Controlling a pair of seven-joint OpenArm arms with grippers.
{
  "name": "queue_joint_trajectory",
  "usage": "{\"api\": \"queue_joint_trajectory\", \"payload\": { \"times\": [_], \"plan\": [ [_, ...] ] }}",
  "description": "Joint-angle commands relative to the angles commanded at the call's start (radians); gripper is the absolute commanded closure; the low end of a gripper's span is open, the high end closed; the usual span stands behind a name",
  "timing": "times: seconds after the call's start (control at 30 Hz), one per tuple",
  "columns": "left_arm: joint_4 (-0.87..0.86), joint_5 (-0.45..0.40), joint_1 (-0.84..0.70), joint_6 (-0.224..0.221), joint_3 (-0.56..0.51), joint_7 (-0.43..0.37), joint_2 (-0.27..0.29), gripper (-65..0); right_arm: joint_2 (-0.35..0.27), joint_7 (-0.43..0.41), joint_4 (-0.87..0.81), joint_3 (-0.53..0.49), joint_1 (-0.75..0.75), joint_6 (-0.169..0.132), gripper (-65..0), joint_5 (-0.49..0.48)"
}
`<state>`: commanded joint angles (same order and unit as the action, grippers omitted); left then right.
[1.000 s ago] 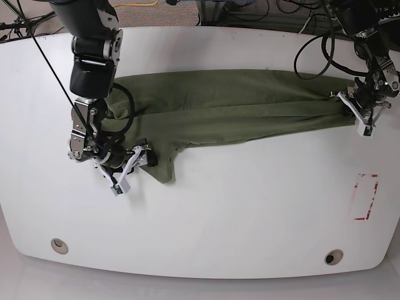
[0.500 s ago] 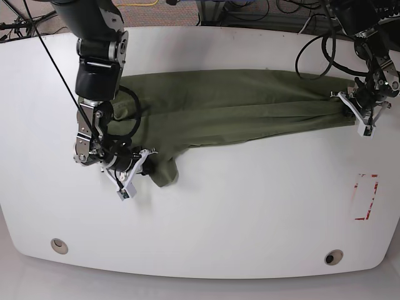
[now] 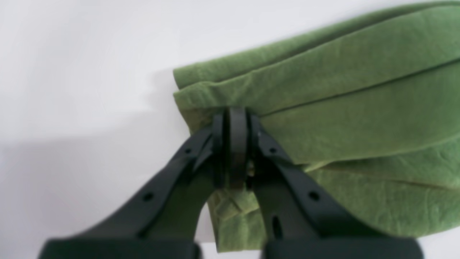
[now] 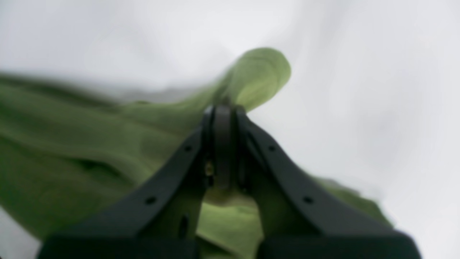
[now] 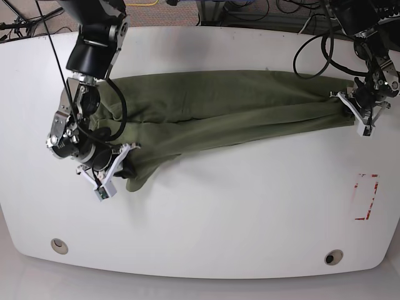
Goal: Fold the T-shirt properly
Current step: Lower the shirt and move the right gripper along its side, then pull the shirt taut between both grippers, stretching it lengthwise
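Observation:
The olive-green T-shirt (image 5: 231,103) lies stretched in a long, rumpled band across the white table (image 5: 237,206). At its right end my left gripper (image 5: 351,107) is shut on the bunched fabric; the left wrist view shows the closed black fingers (image 3: 233,144) pinching layered hems of the T-shirt (image 3: 359,108). At the lower left, my right gripper (image 5: 119,159) is shut on a corner of the cloth. The right wrist view, blurred, shows the fingers (image 4: 222,144) clamped on a rolled green tip of the T-shirt (image 4: 258,75).
A red-outlined rectangle mark (image 5: 366,197) sits near the table's right edge. Two round holes (image 5: 59,245) (image 5: 333,257) are near the front edge. Black cables (image 5: 312,50) loop over the far right of the table.
My right gripper has pulled its corner of the T-shirt leftward and slightly down, drawing the lower left fabric out. The left gripper has held still at the right end.

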<state>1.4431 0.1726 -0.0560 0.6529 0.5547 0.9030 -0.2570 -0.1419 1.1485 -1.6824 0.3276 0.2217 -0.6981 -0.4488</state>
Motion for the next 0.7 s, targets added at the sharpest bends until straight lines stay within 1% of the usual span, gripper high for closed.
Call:
{"api": "queue_joint_trajectory", "payload": {
  "times": [0.13, 0.27, 0.33, 0.47, 0.63, 0.7],
  "plan": [
    [0.0, 0.0, 0.0, -0.002, 0.0, 0.0, 0.0, 0.0, 0.005, 0.035, -0.115, 0.002, -0.094, 0.0, -0.6, -0.084],
    [0.0, 0.0, 0.0, -0.006, -0.002, 0.0, 0.0, 0.0, 0.005, 0.038, -0.192, 0.002, -0.173, 0.0, -0.6, -0.143],
    [-0.002, 0.0, 0.0, -0.006, -0.021, 0.0, -0.003, 0.0, 0.005, 0.038, -0.233, 0.002, -0.226, 0.0, -0.6, -0.172],
    [-0.002, 0.0, -0.002, -0.006, -0.034, -0.002, -0.005, 0.0, 0.003, 0.038, -0.282, 0.009, -0.29, 0.0, -0.6, -0.187],
    [-0.002, -0.002, -0.005, -0.006, -0.034, -0.002, -0.005, 0.0, 0.002, 0.038, -0.299, 0.072, -0.336, 0.0, -0.6, -0.196],
    [-0.002, -0.008, -0.006, -0.006, -0.034, -0.002, -0.006, 0.0, 0.0, 0.038, -0.299, 0.095, -0.342, 0.0, -0.6, -0.184]
  ]
}}
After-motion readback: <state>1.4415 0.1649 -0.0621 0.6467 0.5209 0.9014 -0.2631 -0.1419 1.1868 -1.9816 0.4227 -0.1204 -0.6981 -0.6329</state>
